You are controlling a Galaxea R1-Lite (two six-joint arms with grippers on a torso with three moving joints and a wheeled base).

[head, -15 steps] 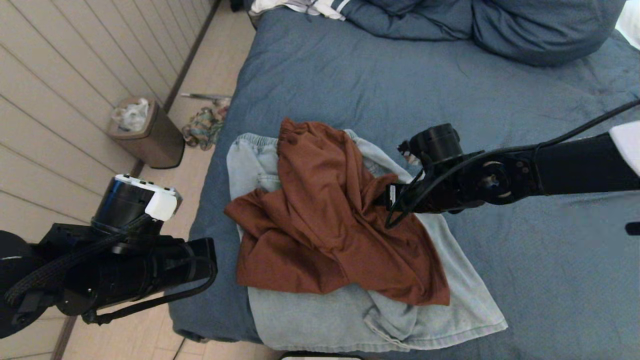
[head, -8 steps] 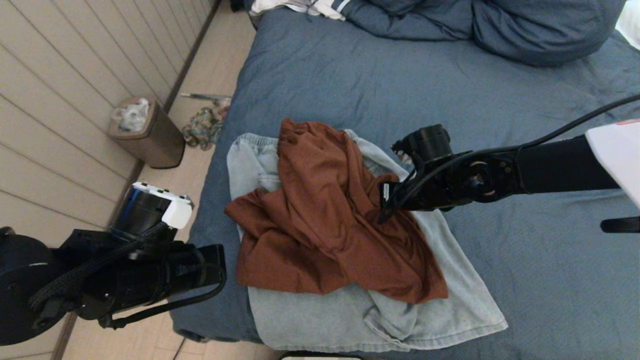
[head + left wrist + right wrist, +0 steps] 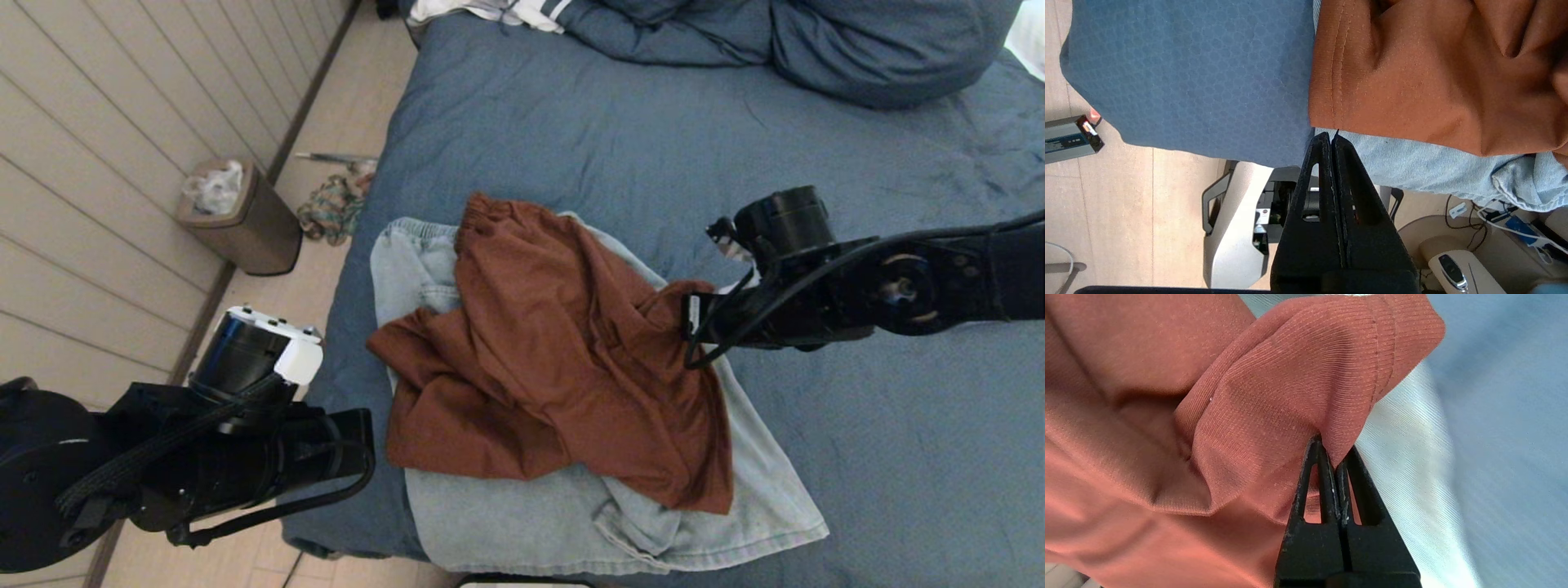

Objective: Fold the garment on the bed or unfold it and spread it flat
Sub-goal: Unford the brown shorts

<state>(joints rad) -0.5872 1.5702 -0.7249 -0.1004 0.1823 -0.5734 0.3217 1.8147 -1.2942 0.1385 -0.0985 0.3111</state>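
A rust-brown garment lies crumpled on top of a pale denim garment near the front left corner of the blue bed. My right gripper is at the garment's right edge, shut on a hemmed fold of the rust-brown garment and holding it just above the denim. In the right wrist view that gripper pinches the cloth between its tips. My left gripper is shut and holds nothing. It hovers off the bed's front left corner, close to the rust hem and denim edge.
A brown waste bin and a heap of cloth sit on the floor left of the bed, by the panelled wall. Blue pillows and bedding are piled at the far end. The robot's base is below the left gripper.
My right gripper has moved to the right with the rust-brown fold, drawing that side of the garment out wider. The left arm has crept slightly toward the bed.
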